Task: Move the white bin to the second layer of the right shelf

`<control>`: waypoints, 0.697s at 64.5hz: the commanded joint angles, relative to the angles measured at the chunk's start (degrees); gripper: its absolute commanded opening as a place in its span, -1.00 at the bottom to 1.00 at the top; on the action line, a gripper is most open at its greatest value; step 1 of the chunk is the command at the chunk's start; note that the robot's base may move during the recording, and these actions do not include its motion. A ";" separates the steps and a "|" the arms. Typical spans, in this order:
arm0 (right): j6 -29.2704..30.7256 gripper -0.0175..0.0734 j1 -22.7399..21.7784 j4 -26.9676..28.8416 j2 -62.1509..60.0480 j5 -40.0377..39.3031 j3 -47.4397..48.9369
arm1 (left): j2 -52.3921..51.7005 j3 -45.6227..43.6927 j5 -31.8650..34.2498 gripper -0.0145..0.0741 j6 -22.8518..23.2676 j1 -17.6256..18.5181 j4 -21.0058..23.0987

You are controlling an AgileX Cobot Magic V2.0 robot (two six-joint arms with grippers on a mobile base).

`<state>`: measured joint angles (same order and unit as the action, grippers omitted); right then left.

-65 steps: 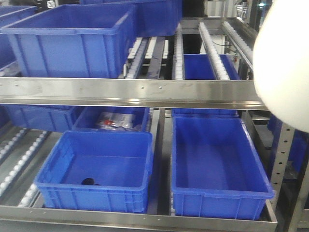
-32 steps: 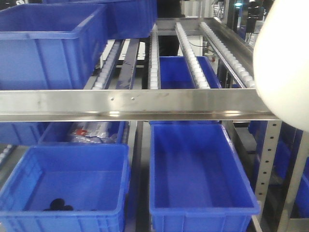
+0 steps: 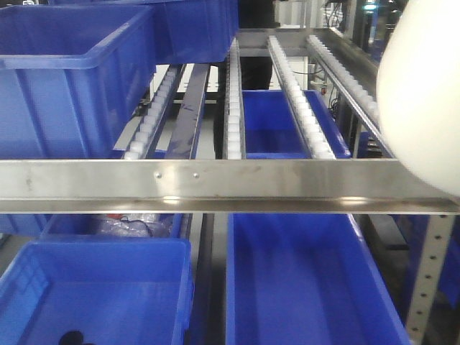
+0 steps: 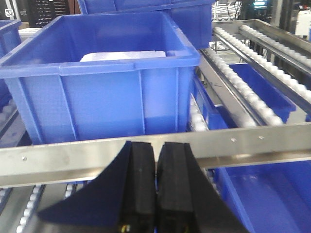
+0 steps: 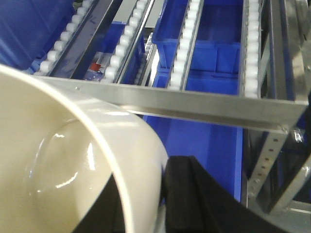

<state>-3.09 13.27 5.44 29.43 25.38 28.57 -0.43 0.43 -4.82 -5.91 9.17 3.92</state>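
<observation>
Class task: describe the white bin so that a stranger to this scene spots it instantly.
Start at the steel front rail of the roller rack. At its right end, nearer the camera, looms the white bin, pinched by the right gripper. Unlike the blue rectangular crates around it, it is glossy cream with rounded corners.

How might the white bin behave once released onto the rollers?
The white bin looks glossy and empty, so probably light and slippery. On the rollers it would likely coast toward the front rail. Pinched by one wall, it may tilt.
</observation>
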 commanded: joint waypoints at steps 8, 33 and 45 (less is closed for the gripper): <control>0.07 -0.49 -0.16 0.19 0.18 -5.44 1.90 | -0.80 2.11 4.82 -0.48 0.20 -0.05 0.31; 0.07 -0.49 -0.16 0.19 0.18 -5.44 1.90 | -0.80 2.11 4.82 -0.48 0.20 -0.05 0.31; 0.07 -0.49 -0.16 0.19 0.18 -5.44 1.90 | -0.80 2.11 4.82 -0.48 0.20 -0.05 0.31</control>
<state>-3.09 13.27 5.44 29.43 25.38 28.57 -0.43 0.43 -4.82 -5.91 9.17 3.92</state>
